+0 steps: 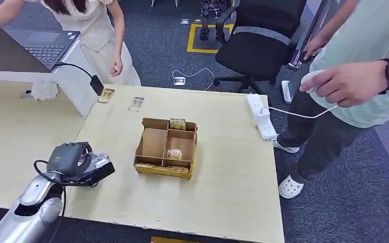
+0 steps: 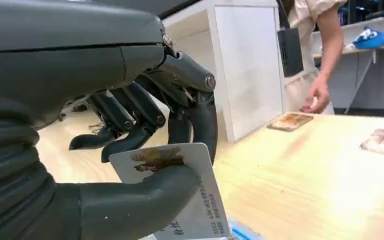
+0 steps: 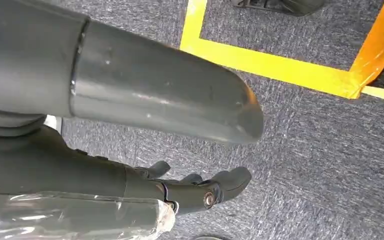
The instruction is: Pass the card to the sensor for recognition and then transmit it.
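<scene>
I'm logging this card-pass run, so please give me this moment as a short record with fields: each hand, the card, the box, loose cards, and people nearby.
left hand: over the near left part of the table, holds the card
card: pinched between thumb and fingers, printed picture visible
right hand: hangs over grey carpet, fingers apart, holds nothing
box: cardboard, divided into compartments, cards inside, mid-table
loose cards: two, flat at the table's far edge
people: one by the laptop, one at right holding a white device

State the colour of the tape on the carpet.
Yellow tape, clearest in the right wrist view.
</scene>
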Available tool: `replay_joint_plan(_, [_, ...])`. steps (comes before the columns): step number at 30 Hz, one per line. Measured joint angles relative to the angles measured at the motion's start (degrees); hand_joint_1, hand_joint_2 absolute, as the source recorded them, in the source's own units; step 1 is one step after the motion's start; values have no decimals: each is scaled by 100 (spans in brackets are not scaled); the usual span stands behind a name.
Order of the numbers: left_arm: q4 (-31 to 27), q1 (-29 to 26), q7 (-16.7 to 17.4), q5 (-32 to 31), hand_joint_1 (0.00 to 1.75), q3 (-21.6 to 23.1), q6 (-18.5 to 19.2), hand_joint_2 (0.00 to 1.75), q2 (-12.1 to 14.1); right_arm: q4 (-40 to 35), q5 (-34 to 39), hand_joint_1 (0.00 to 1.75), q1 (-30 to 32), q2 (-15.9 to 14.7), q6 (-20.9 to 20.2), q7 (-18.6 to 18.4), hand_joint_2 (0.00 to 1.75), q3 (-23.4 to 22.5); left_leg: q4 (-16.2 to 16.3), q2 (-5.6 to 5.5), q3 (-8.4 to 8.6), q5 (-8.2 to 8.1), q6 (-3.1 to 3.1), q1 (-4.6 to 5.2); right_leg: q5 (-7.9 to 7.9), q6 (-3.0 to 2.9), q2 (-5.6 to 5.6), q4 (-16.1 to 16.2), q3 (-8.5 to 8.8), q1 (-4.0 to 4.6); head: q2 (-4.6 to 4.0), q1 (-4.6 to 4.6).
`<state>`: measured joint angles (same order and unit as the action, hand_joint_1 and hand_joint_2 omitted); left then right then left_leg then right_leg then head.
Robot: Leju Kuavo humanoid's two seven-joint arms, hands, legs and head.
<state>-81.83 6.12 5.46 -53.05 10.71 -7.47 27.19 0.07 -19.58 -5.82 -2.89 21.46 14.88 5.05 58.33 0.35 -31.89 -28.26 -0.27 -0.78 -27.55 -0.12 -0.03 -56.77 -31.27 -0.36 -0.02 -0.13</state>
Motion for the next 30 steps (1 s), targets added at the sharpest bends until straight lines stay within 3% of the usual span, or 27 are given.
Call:
replay_joint_plan(8, [-2, -5, -46, 205, 175, 26, 516, 175, 149, 0, 9, 0, -3, 0, -2, -13, 0, -28, 0, -1, 0, 1, -1, 0, 0, 0, -2, -2, 1, 0, 0, 0])
replay_joint_plan(24, [0, -96, 2, 205, 175, 74, 540, 175, 201, 0, 11, 0, -8, 0, 7, -22, 0, -57, 0, -1, 2, 4, -7, 0, -1, -2, -2, -11, -1, 0, 0, 0])
replay_joint_plan(30, [0, -107, 2, 651, 175, 105, 1187, 175, 372, 0, 6, 0, -18, 0, 7, -48, 0, -59, 0, -1, 3, 5, -8, -1, -4, -6, -3, -14, -1, 0, 0, 0])
